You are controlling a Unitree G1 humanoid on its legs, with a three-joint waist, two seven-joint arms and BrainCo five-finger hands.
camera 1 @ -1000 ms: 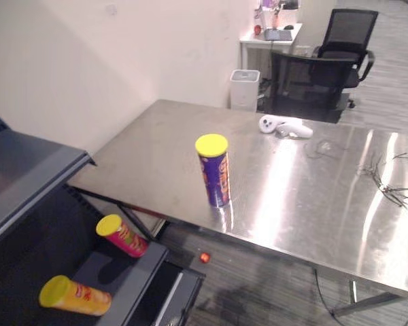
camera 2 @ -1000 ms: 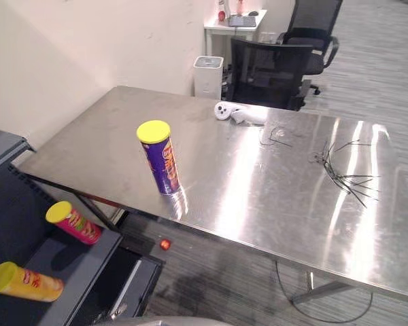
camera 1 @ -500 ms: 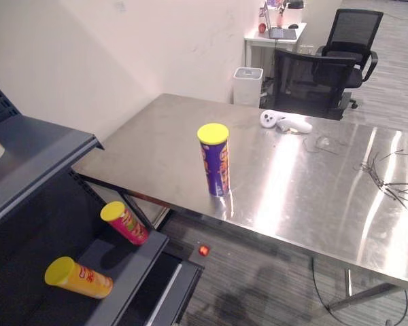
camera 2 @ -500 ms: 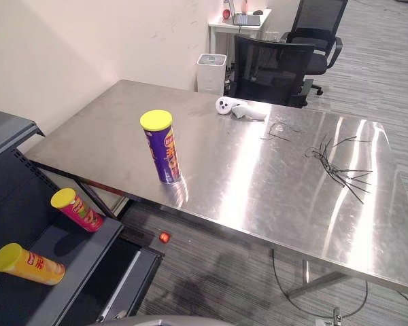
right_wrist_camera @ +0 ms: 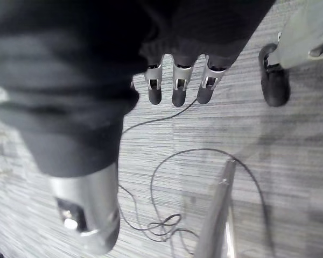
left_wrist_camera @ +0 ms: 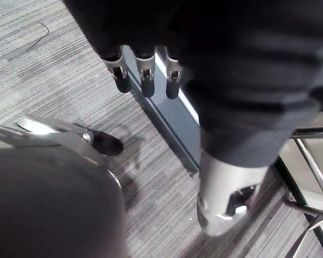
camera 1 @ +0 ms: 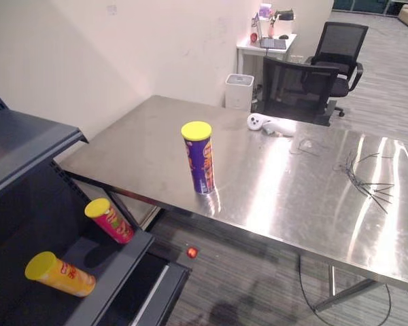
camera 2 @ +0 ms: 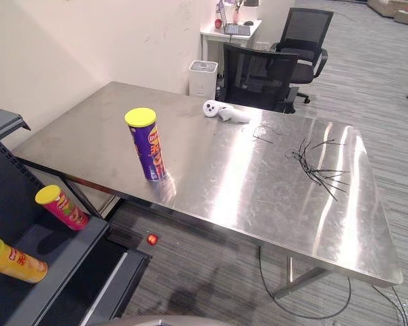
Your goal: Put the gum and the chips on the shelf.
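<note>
Cylindrical purple chips can (camera 1: 200, 159) with yellow lid, upright on the brushed-steel table (camera 1: 279, 190). Two similar tubes, one red (camera 1: 110, 221) and one yellow (camera 1: 59, 274), stand on the dark lower shelf (camera 1: 122, 261). Left hand (left_wrist_camera: 146, 78) and right hand (right_wrist_camera: 180, 86) hang over ribbed grey carpet, fingers straight, empty.

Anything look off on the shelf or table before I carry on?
The red can and the yellow can stand upright on the lower shelf. The purple can stands upright on the table, where a loose tangle of black wires also lies.
</note>
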